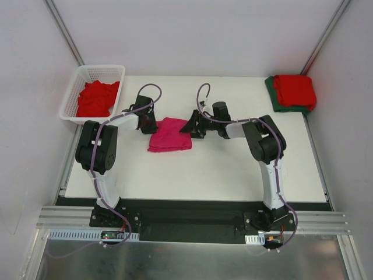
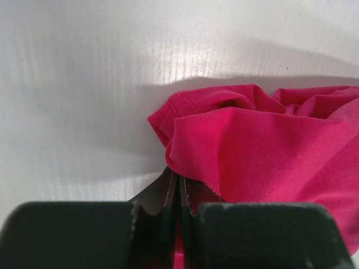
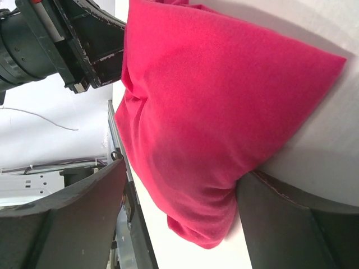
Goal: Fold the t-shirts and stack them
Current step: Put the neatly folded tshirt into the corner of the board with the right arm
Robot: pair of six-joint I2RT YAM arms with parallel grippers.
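A folded magenta-pink t-shirt [image 1: 169,135] lies in the middle of the white table [image 1: 221,169]. My left gripper [image 1: 148,123] is at its left edge, shut on a fold of the pink cloth [image 2: 263,157]. Pink shows between the closed fingers of the left gripper [image 2: 176,178]. My right gripper [image 1: 191,127] is at the shirt's right side and open. In the right wrist view the pink shirt [image 3: 207,112] bulges between the wide-spread fingers of the right gripper [image 3: 184,171]. The right finger [image 3: 291,224] touches the cloth.
A white lattice basket [image 1: 73,90] at the back left holds crumpled red t-shirts [image 1: 97,98]. At the back right corner a folded red t-shirt [image 1: 294,90] rests on a dark green one [image 1: 271,92]. White walls close in both sides.
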